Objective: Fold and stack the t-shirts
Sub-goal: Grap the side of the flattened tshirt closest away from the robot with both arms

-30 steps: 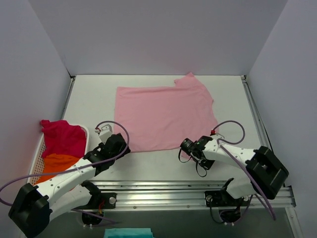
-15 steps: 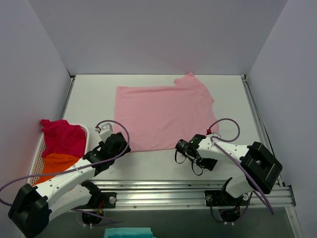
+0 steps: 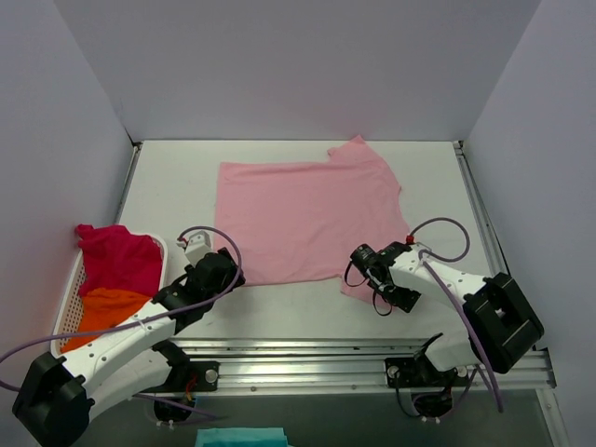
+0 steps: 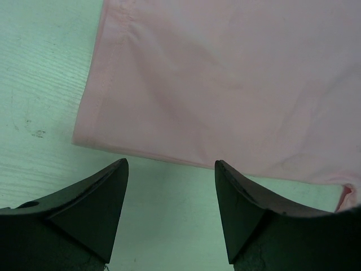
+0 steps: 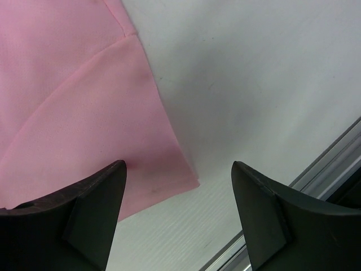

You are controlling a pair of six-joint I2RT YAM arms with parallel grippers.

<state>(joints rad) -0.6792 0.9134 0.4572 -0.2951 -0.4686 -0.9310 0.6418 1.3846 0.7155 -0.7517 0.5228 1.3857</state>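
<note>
The light pink t-shirt (image 3: 307, 209) lies spread flat on the white table. Its near left hem corner shows in the left wrist view (image 4: 186, 84) and its near right sleeve corner in the right wrist view (image 5: 84, 130). My left gripper (image 3: 231, 277) is open and empty just short of the near left hem (image 4: 171, 164). My right gripper (image 3: 358, 270) is open and empty over the sleeve corner (image 5: 177, 166), its left finger above the cloth. The magenta-red t-shirt (image 3: 119, 258) and the orange t-shirt (image 3: 104, 307) lie bunched in a basket at the left.
The white basket (image 3: 67, 298) sits at the table's left edge. A metal rail (image 3: 372, 354) runs along the near edge and shows in the right wrist view (image 5: 316, 180). Grey walls enclose the table. A teal cloth (image 3: 228, 438) lies below the rail.
My right gripper has moved only a little and is still over the near right sleeve corner. The left arm has barely moved. The shirt has not shifted.
</note>
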